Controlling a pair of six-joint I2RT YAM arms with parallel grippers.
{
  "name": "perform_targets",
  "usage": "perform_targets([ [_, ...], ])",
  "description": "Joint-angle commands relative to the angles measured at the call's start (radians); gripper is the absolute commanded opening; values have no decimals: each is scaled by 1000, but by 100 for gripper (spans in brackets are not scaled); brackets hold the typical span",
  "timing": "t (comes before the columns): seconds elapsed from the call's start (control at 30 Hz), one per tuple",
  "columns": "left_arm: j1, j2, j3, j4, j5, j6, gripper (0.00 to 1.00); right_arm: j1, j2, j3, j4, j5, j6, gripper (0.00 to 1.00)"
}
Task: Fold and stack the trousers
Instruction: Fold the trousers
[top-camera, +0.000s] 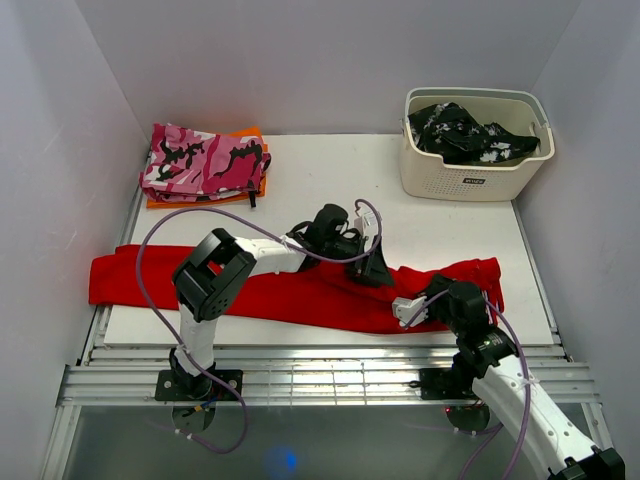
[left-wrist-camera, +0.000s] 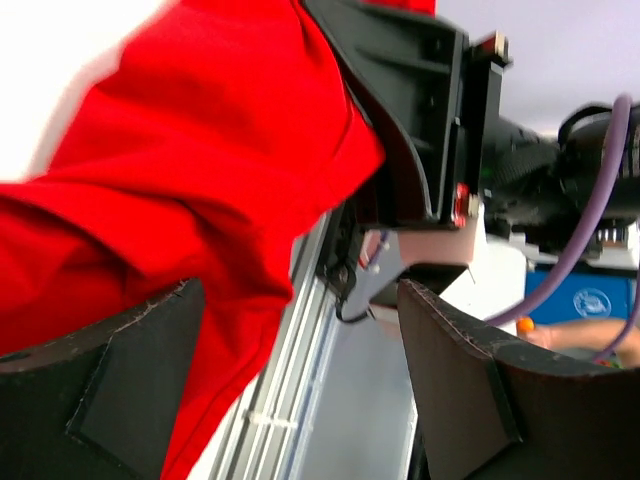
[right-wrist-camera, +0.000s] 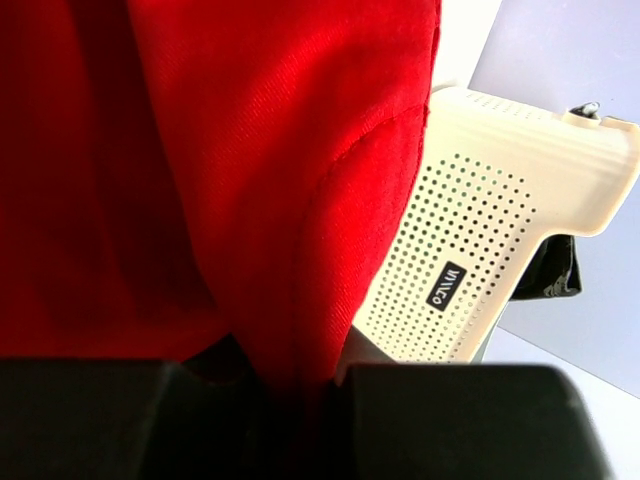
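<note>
The trousers (top-camera: 300, 295) lie stretched in a long red band across the lower middle of the top view. They run along the near edge of the white table (top-camera: 330, 180), one end reaching past the board's edge at the left of the frame and the other ending toward the lower right. My left gripper (top-camera: 372, 262) sits over the upper edge of the cloth near the centre, its jaws spread wide and clamping nothing. In its wrist view the red fabric fills the upper left and drops beside one finger (left-wrist-camera: 110, 400). My right gripper (top-camera: 420, 305) is at the lower right of the top view, near that end of the band, pinched tight on a fold of the trousers. In its own view the red cloth runs down between the closed black fingers. A cream basket (top-camera: 470, 165) holding a black-and-white garment (top-camera: 460, 132) stands at the upper right, and a pink camouflage garment (top-camera: 200, 160) lies folded at the upper left.
</note>
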Motion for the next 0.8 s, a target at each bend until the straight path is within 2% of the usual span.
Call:
perform_targets([
  [0.0,0,-16,29,58,-101,-29,89,4,-25,7,41,-24,-41,8],
  [0.3,-23,19,56,110,-133,-71,89,4,-25,7,34,-36,-44,8],
  [0.43,32,-45,19,6,-224,-39,89,4,-15,22,24,-33,-33,8],
  [0.47,40,-56,24,-82,-248,-14,89,4,-17,22,24,-33,-33,8],
  [0.53,46,-77,28,-132,-283,70,88,4,-18,18,32,-35,-38,8],
  [0.6,45,-91,47,-190,-316,108,82,4,-17,12,38,-38,-44,8],
  [0.63,46,-90,56,-207,-322,127,74,4,-17,12,40,-41,-42,8],
  [0.7,43,-71,73,-221,-308,122,63,4,-12,13,44,-41,-45,8],
  [0.73,42,-64,76,-222,-307,122,63,4,-9,15,47,-41,-45,8],
  [0.77,39,-57,79,-218,-302,115,58,4,-2,15,49,-39,-45,8],
])
